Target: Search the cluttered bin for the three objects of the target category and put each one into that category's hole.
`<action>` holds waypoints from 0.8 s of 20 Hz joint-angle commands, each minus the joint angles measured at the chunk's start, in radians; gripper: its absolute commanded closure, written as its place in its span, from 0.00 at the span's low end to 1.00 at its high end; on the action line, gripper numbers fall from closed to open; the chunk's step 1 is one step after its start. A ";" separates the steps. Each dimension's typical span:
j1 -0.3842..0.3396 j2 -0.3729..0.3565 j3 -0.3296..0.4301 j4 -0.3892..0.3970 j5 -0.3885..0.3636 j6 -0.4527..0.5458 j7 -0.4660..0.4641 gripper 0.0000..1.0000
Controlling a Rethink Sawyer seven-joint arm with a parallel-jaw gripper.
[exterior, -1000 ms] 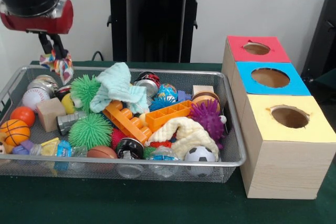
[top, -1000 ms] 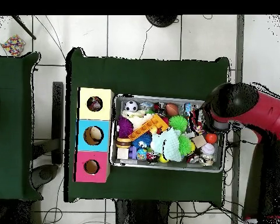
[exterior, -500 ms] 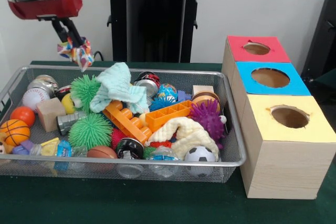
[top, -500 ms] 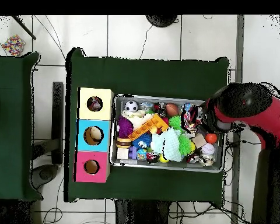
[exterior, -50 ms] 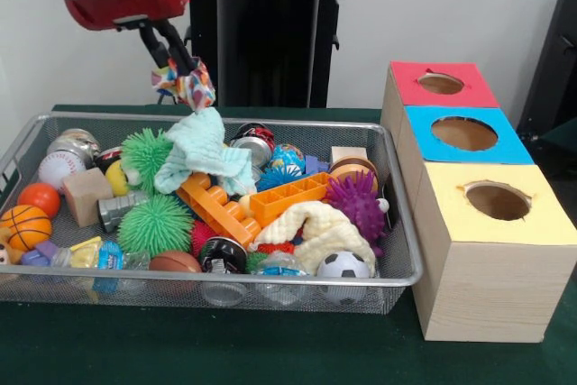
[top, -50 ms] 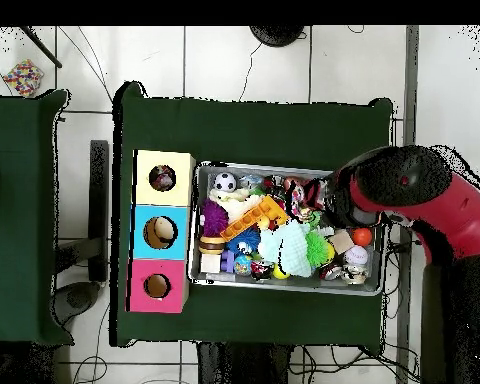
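My gripper is shut on a small multicoloured patterned cloth, held in the air above the front half of the wire bin. A pale green cloth and a cream knitted cloth lie among the toys in the bin. To the right stands a wooden box with a red-topped hole, a blue-topped hole and a yellow-topped hole. In the overhead view the arm covers the right part of the bin, with the patterned cloth showing at its left edge.
The bin holds spiky green balls, a purple spiky ball, orange plastic blocks, a soccer ball, a baseball, a basketball and a wooden cube. The robot's black pedestal stands behind the bin.
The arm has carried the patterned cloth up and rightward in the front view, from the bin's left end toward its middle. The bin's contents have not moved.
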 commanded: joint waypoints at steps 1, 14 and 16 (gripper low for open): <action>0.008 -0.036 0.123 0.186 0.057 -0.200 -0.014 1.00; 0.034 -0.091 0.153 0.338 0.186 -0.431 0.130 1.00; 0.043 -0.096 0.149 0.351 0.206 -0.454 0.156 1.00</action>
